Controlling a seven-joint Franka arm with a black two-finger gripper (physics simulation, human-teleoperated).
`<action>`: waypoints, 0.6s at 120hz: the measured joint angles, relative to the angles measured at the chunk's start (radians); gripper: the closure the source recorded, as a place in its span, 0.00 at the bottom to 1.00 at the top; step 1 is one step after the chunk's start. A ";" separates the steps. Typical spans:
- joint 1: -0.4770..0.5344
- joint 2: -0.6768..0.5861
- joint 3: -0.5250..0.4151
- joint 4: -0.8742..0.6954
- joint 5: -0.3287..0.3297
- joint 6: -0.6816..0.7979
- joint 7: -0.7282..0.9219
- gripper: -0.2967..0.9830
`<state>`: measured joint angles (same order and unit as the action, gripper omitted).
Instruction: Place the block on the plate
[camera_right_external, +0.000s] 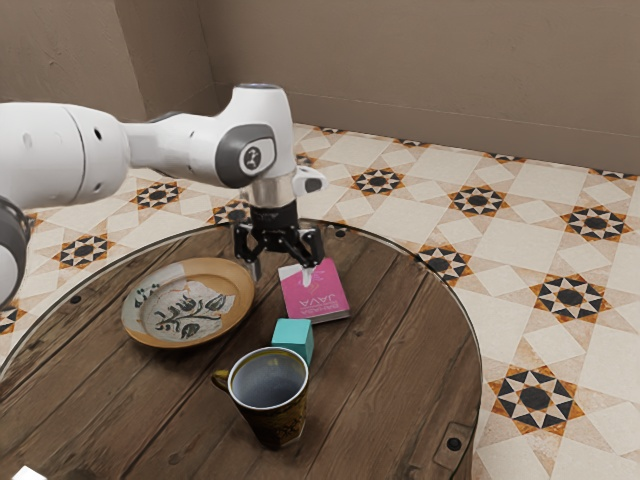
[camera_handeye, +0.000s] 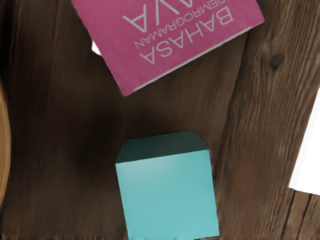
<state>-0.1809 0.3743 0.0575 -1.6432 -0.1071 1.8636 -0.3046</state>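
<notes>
Teal block, one; one plate, one mug, one book on wooden table; end effector spread.

Block — between book and mug.

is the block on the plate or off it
Off: the block sits on the table near the book, with bare wood between it and the plate.

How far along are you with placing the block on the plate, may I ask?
Nothing looks done: the plate is empty. My open gripper hangs above the table, holding nothing. Remaining: grasp the teal block beside the mug, carry it over and release it.
</notes>
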 joint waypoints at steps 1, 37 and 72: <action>-0.001 -0.004 0.000 -0.007 0.000 0.003 -0.002 0.23; -0.008 0.024 -0.007 -0.074 0.000 0.079 -0.061 0.23; -0.022 0.073 -0.007 -0.074 -0.010 0.128 -0.097 0.23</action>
<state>-0.2034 0.4470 0.0506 -1.7169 -0.1168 1.9913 -0.4012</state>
